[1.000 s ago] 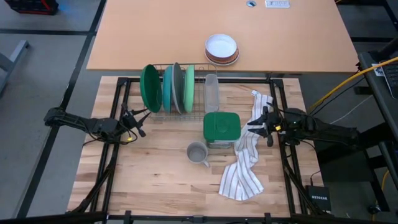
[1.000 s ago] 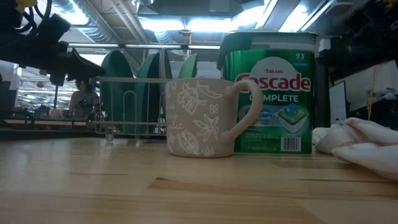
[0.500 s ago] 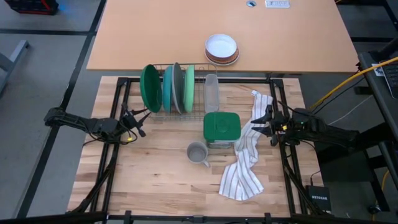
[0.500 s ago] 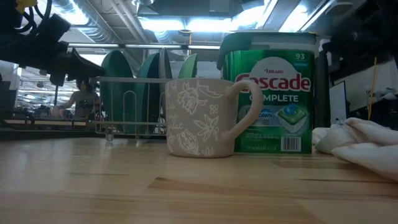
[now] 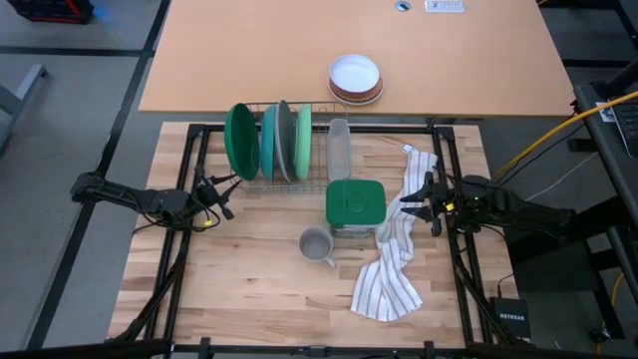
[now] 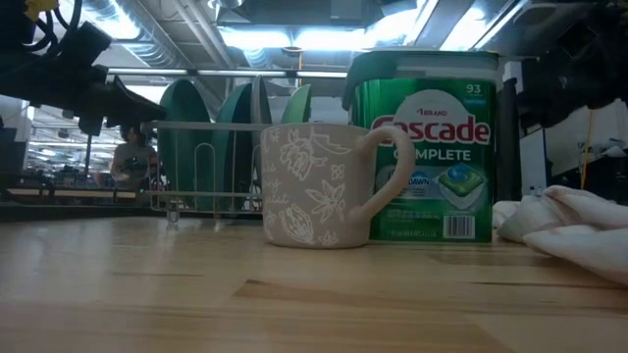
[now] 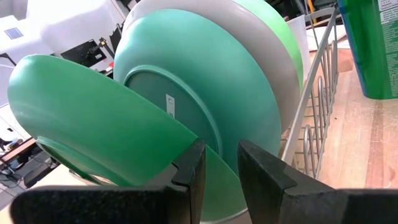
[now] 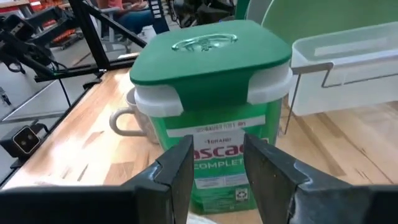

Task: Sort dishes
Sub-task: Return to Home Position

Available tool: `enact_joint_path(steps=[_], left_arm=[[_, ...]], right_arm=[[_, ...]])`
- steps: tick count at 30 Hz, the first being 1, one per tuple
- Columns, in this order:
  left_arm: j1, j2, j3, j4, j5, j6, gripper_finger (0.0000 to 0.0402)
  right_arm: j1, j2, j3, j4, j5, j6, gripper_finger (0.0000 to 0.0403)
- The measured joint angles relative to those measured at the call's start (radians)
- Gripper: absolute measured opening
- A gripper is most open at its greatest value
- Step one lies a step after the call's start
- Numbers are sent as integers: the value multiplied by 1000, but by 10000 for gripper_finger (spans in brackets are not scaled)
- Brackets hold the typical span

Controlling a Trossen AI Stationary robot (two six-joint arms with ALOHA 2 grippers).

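Since neither arm carries anything, both tools sit well above the table and drawn in near their own sides of the surface (image 5: 249, 289), which reads as a resting pose rather than a reach. The left tool (image 5: 221, 196) has its fingers a little apart with only air in the narrow gap. It points at the nearest corner of the wire rack (image 5: 289, 183), close to it but not touching. The right tool (image 5: 417, 206) is likewise slightly spread and empty. It hovers over the upper part of the striped towel (image 5: 391, 269) and faces the green detergent tub (image 5: 355, 206).

Straight ahead of the left tool, the four plates stand on edge in the rack's slots, which hold them upright so they can drain. The dark green plate (image 5: 240, 142) is at the left end, leaning a little outward. Next come the teal plate (image 5: 269, 142), the grey plate (image 5: 284, 140) and the light green plate (image 5: 303, 140), packed side by side. A clear plastic holder (image 5: 339, 148) sits at the rack's right end.

Farther out, the tub stands just in front of that end, with the patterned mug (image 5: 317, 245) just in front of the tub. The towel trails from beside the holder toward the front edge. A white bowl (image 5: 355, 76) with a brown rim rests on the paler surface behind the rack, apart from everything else.

With all four plates racked, I judge the sorting done; only settling the arms at rest remains.
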Motion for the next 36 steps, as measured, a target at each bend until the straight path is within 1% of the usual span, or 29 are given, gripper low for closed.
enact_joint_path(steps=[8,36], left_arm=[[0,0,0,0,0,0,84],[0,0,0,0,0,0,84]], right_arm=[[0,0,0,-39,0,0,143],[0,0,1,-40,0,0,143]])
